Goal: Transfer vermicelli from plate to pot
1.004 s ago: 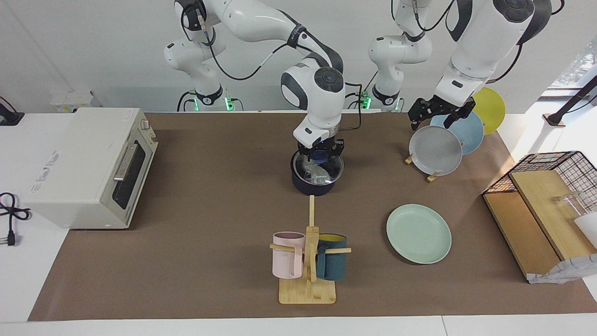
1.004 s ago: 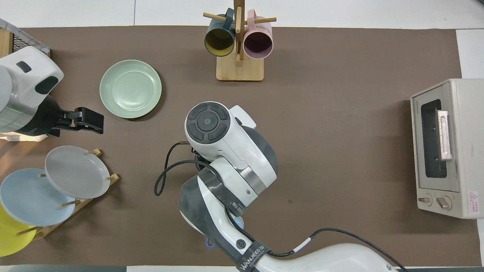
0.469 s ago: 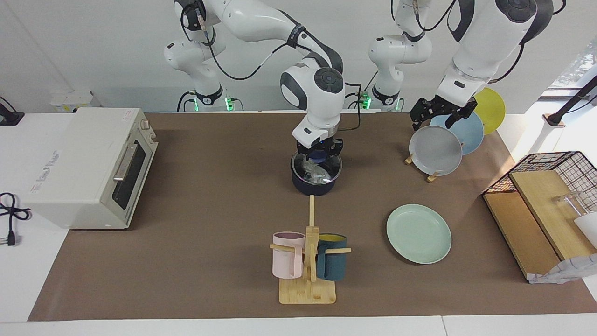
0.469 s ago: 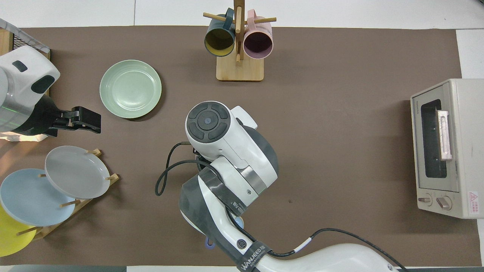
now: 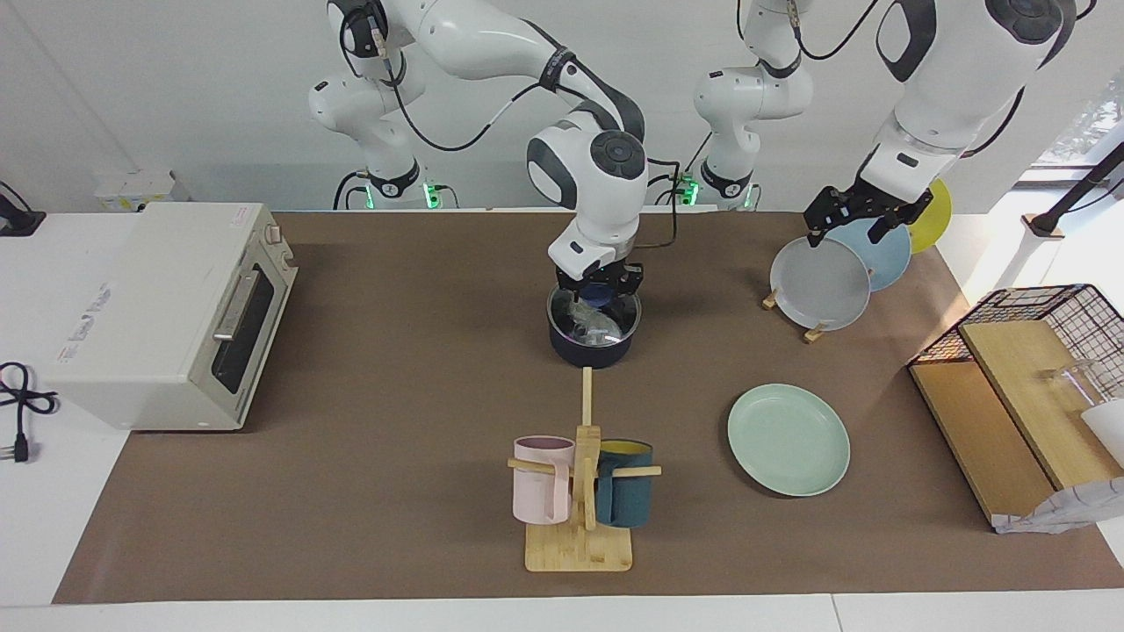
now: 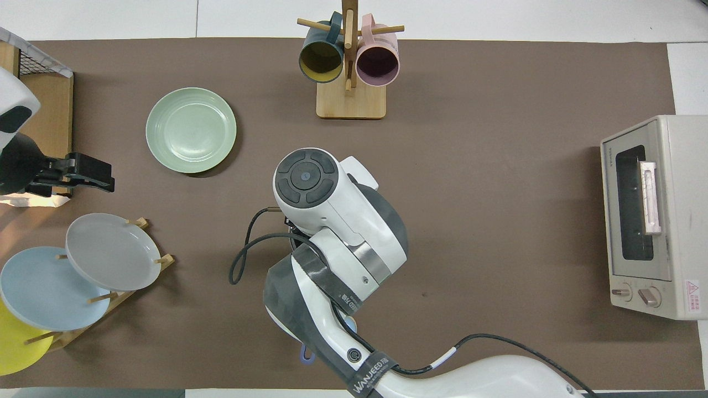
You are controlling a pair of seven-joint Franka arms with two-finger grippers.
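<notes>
The dark navy pot (image 5: pixel 593 344) stands mid-table, nearer to the robots than the mug rack. The white glassy vermicelli (image 5: pixel 590 326) lies inside it. My right gripper (image 5: pixel 600 291) hangs just above the pot's rim with its fingers closed on something blue. In the overhead view the right arm hides the pot and the vermicelli. The pale mint-green plate (image 5: pixel 788 439) lies bare toward the left arm's end of the table and also shows in the overhead view (image 6: pixel 191 130). My left gripper (image 5: pixel 856 224) is open and empty in the air over the plate rack.
A plate rack (image 5: pixel 821 281) holds grey, blue and yellow plates. A wooden mug rack (image 5: pixel 580 527) carries a pink mug and a teal mug. A toaster oven (image 5: pixel 167 307) stands at the right arm's end. A wire basket (image 5: pixel 1054 325) with wooden boards stands at the left arm's end.
My left gripper has moved away toward the left arm's end of the table, over the plate rack. My right gripper has stayed just above the pot; the vermicelli stays in the pot.
</notes>
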